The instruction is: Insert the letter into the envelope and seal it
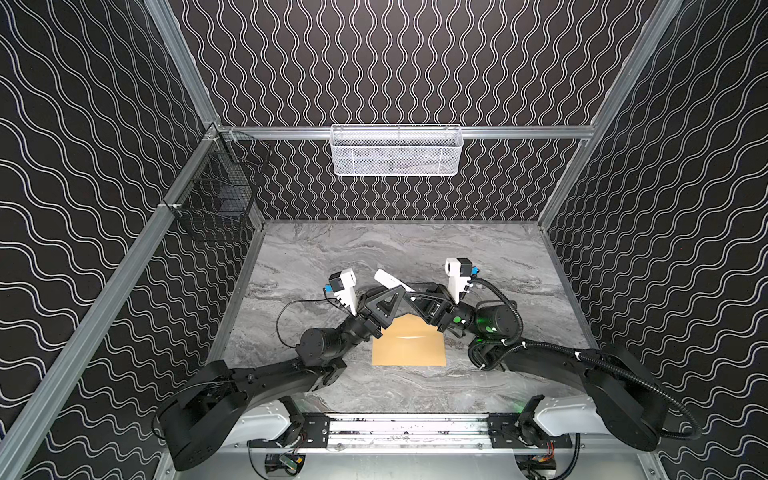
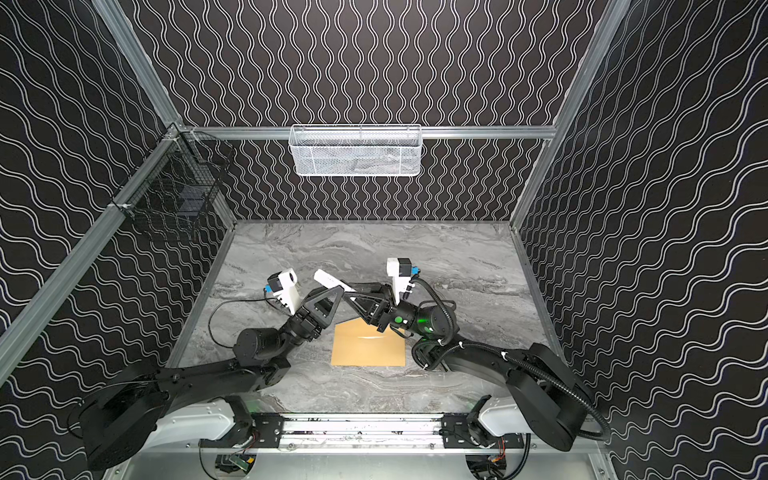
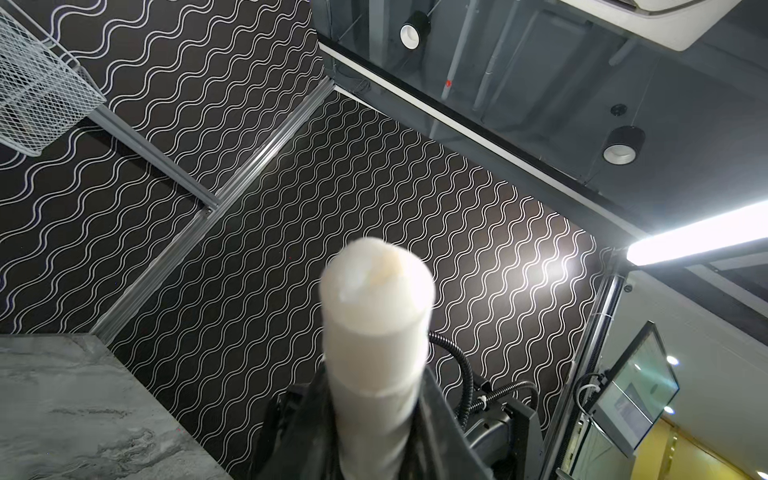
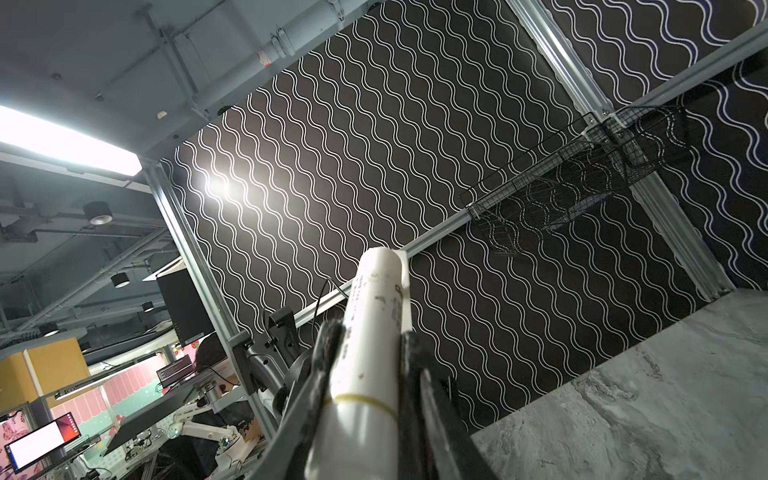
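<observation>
The tan envelope lies flat on the marble table, and both wrists hang over its far edge. The letter is out of view. Above the envelope my two grippers meet tip to tip around one white cylinder that sticks out toward the back left. My left gripper is shut on the cylinder. My right gripper has its dark fingers pressed against both sides of the same cylinder, which has a thin yellow ring around it.
A white mesh basket hangs on the back wall. A black wire basket hangs on the left wall. A black cable loops over the grey marble table beside the left arm.
</observation>
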Controlling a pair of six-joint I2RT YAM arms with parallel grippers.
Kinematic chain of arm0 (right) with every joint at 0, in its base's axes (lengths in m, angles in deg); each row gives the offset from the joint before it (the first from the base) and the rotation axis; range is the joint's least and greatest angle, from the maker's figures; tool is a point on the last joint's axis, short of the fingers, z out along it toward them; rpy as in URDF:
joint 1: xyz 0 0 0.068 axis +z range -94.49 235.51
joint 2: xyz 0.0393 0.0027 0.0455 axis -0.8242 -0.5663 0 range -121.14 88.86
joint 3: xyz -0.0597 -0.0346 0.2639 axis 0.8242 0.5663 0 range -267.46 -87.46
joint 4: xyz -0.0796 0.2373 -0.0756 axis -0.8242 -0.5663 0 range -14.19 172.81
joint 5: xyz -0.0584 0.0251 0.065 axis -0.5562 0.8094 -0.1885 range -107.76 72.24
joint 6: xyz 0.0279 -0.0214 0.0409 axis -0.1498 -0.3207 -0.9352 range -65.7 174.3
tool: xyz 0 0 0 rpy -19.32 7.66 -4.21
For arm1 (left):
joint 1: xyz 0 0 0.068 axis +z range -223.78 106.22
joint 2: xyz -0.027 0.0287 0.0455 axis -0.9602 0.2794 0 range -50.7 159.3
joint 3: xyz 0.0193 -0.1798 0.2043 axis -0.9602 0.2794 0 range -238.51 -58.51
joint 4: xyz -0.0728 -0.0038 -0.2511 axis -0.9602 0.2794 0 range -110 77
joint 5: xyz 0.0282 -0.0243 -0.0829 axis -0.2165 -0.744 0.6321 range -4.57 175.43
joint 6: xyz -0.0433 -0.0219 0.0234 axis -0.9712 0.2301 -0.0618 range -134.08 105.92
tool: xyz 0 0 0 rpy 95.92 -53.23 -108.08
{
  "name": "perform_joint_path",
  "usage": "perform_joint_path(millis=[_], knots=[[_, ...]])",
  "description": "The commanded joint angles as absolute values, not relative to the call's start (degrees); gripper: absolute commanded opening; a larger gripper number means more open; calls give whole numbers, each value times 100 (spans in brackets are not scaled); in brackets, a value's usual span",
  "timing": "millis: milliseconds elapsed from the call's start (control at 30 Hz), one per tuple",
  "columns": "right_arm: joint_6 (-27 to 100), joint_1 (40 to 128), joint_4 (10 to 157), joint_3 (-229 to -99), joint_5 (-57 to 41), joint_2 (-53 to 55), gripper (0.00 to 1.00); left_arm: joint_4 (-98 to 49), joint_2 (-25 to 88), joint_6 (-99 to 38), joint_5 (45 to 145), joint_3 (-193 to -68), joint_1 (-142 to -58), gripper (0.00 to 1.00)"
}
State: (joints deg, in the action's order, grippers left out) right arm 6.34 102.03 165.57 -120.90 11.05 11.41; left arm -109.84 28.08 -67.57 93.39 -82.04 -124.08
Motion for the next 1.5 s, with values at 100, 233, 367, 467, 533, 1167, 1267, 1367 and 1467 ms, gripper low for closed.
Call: perform_joint_path(millis=[100, 233, 367, 467, 533, 1167, 1267, 1367, 1467], knots=[[501, 10249, 16683, -12181, 1095, 1207, 23, -10622, 2814, -6423, 9646, -8192, -12431, 0], [490, 10256, 16599, -12201, 1103, 1228, 17, -10447, 2756, -6250, 9627, -8175, -12431, 7], [650, 10260, 16327, -12148, 1019, 1417, 11, -10216, 2619, -6026, 9474, -8070, -12431, 29], [674, 10260, 16254, -12120, 1019, 1492, 8, -10137, 2562, -5931, 9331, -7996, -12431, 45], [671, 10261, 16201, -12104, 1018, 1504, 5, -10159, 2583, -5889, 9311, -7974, -12431, 50], [1732, 10002, 13826, -12183, 640, 2513, 0, -9732, 2186, -5300, 8927, -7311, -12405, 74], [2540, 9929, 12175, -12554, 373, 2849, 0, -8523, 1498, -4731, 8950, -7192, -12407, 74], [3137, 9884, 11018, -12820, 166, 3016, 0, -6565, 668, -3954, 8907, -7368, -12427, 71], [3629, 9888, 10038, -13044, 35, 3102, 0, -5066, 244, -3118, 8772, -7669, -12498, 66]])
